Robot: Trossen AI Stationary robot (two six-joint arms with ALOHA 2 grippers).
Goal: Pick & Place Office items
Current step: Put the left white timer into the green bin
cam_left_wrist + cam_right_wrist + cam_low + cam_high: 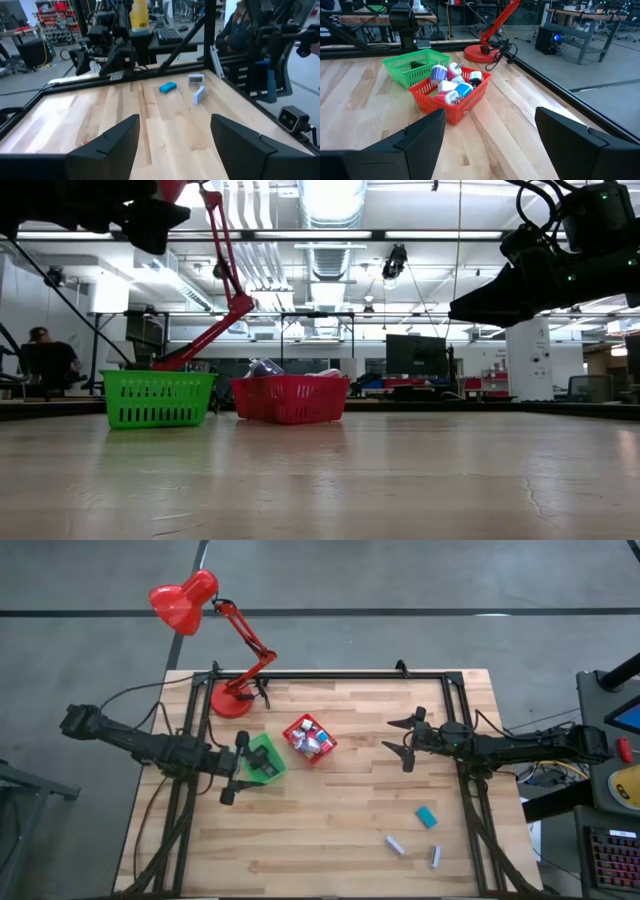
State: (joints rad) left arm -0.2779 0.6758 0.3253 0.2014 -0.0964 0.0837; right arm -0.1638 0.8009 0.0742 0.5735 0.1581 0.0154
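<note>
Between picks now, both the left gripper by the green bin and the right gripper wide open and empty, three small pieces far from the red bin, teal block probably next.

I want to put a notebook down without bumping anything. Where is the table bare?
The widest bare patch is the middle strip between the red bin and the teal block. It is crowded near the green bin, the lamp base, and around the two sticks.
</note>
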